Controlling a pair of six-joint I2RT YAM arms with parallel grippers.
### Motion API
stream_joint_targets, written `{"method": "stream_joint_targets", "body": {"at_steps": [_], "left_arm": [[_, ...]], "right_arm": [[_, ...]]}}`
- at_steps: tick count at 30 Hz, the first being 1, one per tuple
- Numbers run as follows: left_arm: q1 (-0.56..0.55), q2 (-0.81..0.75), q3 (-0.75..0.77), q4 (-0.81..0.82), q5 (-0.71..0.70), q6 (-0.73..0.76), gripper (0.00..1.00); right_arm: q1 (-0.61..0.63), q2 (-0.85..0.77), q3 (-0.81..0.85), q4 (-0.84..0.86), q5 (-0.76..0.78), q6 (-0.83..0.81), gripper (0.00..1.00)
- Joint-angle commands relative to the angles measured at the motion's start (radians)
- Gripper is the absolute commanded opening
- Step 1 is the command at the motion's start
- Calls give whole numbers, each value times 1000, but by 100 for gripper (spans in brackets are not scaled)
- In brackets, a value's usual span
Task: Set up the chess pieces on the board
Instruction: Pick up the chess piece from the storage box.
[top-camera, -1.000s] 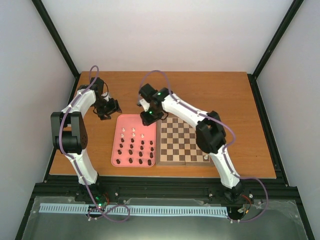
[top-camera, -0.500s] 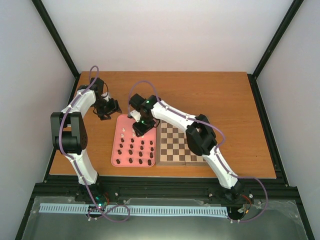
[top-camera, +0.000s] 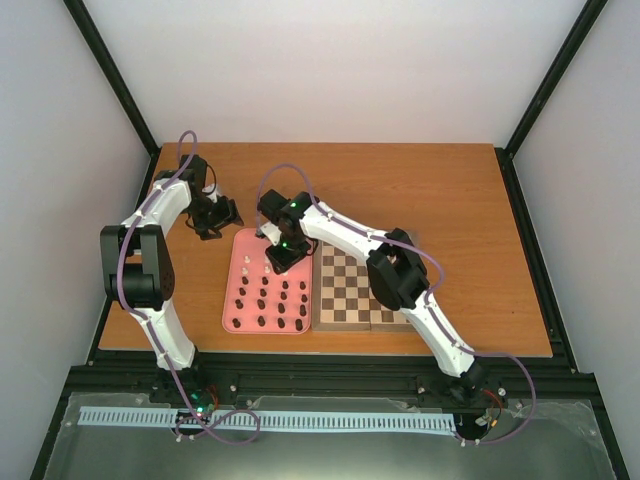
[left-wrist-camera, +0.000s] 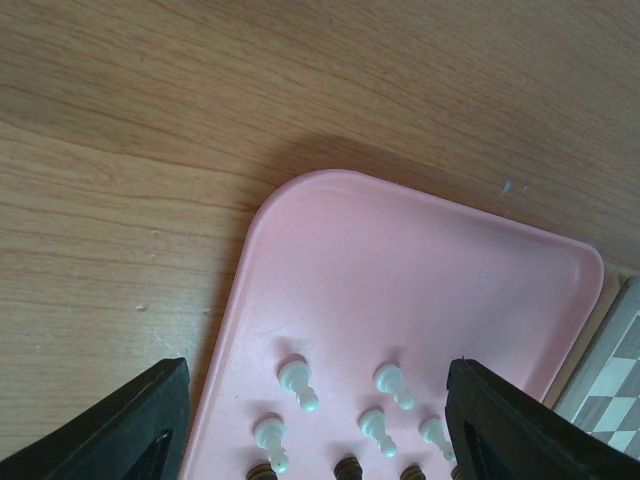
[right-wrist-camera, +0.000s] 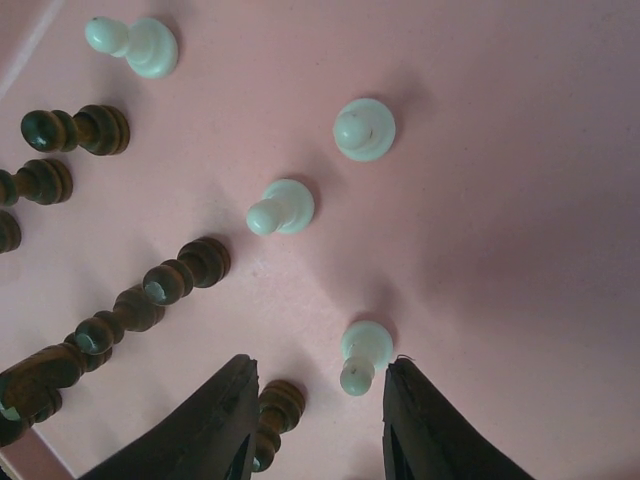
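From above, the left end effector (top-camera: 215, 216) hangs over the tabletop (top-camera: 440, 190) with a far corner of the pink tray (top-camera: 243, 240) just beside it; the right end effector (top-camera: 276, 255) is low over the tray, rows of pieces (top-camera: 282, 322) on its near side and the board (top-camera: 347, 300) beside it. The right arm (top-camera: 400, 275) hides part of the board, and on the squares that show I can make out no piece. The left wrist view shows that end effector (left-wrist-camera: 315, 405) spread wide and holding nothing, with white pieces (left-wrist-camera: 298, 382) and dark tops standing on the tray (left-wrist-camera: 400, 260) below the gap and a corner of the board (left-wrist-camera: 615, 400) past one finger. In the right wrist view the end effector (right-wrist-camera: 320, 372) is parted, not pinching: a white pawn (right-wrist-camera: 363, 352) stands between the fingers, close against one and clear of the other, a dark piece (right-wrist-camera: 270, 408) sits by that other finger, and more pawns and dark pieces stand farther ahead. I judge the job well under way: only the dark pieces and a few white pawns still wait in the tray, and this pawn looks like the next to be picked.
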Motion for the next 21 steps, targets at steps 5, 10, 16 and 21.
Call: {"method": "stream_joint_targets", "body": {"at_steps": [5, 10, 16, 21], "left_arm": [[-4, -30, -3, 7, 9, 11, 79], [-3, -29, -3, 7, 11, 11, 79], [-3, -31, -4, 7, 13, 10, 79], [-3, -31, -3, 7, 14, 9, 79]], "right_arm": [[1, 25, 27, -13, 1, -2, 29], [1, 35, 26, -17, -3, -5, 29], [1, 47, 29, -18, 0, -1, 29], [1, 44, 35, -20, 16, -1, 29]]}}
